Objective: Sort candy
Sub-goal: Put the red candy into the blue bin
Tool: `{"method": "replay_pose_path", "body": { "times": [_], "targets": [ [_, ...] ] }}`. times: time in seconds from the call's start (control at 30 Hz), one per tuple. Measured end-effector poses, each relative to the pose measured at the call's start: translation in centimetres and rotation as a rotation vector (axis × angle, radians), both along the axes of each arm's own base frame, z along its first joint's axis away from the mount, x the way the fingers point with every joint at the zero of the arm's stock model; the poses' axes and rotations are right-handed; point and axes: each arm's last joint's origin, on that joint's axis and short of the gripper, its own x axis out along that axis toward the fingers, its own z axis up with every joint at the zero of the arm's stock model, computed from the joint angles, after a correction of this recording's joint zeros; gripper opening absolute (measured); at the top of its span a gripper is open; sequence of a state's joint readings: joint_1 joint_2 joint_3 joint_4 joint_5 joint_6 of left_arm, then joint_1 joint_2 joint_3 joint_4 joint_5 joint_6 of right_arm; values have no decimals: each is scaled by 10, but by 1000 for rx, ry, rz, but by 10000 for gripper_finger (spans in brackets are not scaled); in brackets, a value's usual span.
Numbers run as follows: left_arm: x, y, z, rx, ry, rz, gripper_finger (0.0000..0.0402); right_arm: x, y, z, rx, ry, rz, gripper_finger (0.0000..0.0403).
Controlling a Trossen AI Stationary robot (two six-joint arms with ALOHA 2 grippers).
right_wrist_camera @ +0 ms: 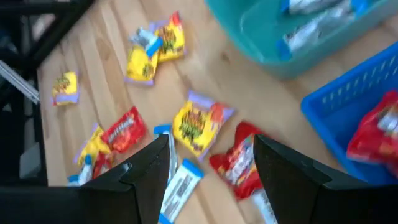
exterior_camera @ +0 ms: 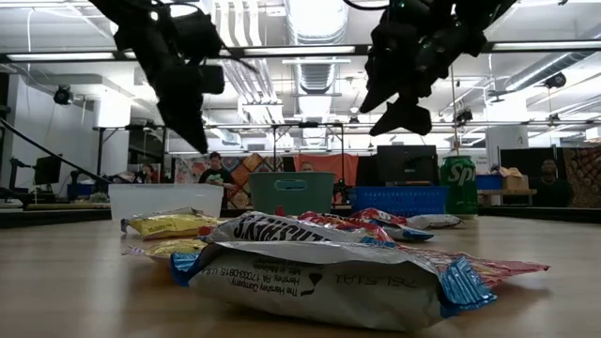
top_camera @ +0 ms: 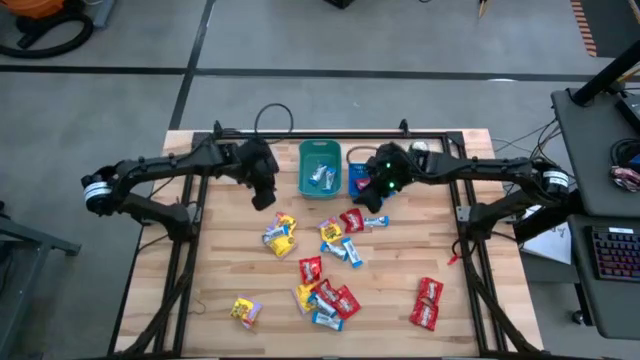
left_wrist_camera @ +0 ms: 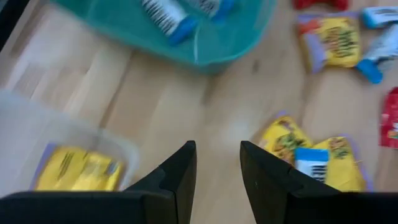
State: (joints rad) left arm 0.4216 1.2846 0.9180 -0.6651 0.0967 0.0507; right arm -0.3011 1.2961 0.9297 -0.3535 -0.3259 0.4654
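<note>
Wrapped candies in red, yellow and blue-white lie scattered on the wooden table (top_camera: 210, 270), most in a loose group (top_camera: 325, 260), with a yellow one (top_camera: 245, 312) near the front left and red ones (top_camera: 428, 303) at the right. My left gripper (left_wrist_camera: 217, 168) hangs open above bare wood between a clear bin (left_wrist_camera: 68, 149), which holds a yellow candy (left_wrist_camera: 78, 169), and the teal bin (left_wrist_camera: 205, 37). My right gripper (right_wrist_camera: 211, 162) hangs open over red, yellow and blue-white candies (right_wrist_camera: 196, 124), in front of the blue bin (right_wrist_camera: 354, 106). Both are clear of the table in the low view.
Three bins stand in a row at the far edge: clear (exterior_camera: 164, 199), teal (top_camera: 320, 168) with blue-white candies inside, and blue (exterior_camera: 404, 199) with red ones. A green can (exterior_camera: 458, 186) stands behind at the right. Bare wood lies at the front left (top_camera: 200, 300).
</note>
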Motion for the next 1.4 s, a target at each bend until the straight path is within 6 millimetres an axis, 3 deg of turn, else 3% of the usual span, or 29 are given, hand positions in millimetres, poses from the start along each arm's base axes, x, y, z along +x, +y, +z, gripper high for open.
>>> {"method": "replay_pose_path", "body": {
  "times": [0.2, 0.5, 0.73, 1.4],
  "targets": [
    [11, -16, 3, 35, -47, -101, 107, -3, 19, -7, 10, 134, -98, 221],
    [15, -25, -3, 63, -89, -156, 107, -2, 29, -18, 11, 246, -227, 221],
    [8, -27, -9, 66, -104, -152, 107, 14, 37, -35, 35, 327, -223, 221],
    [-7, -31, 20, 134, -258, -140, 107, 77, 54, -69, -21, 567, -167, 220]
  ]
}}
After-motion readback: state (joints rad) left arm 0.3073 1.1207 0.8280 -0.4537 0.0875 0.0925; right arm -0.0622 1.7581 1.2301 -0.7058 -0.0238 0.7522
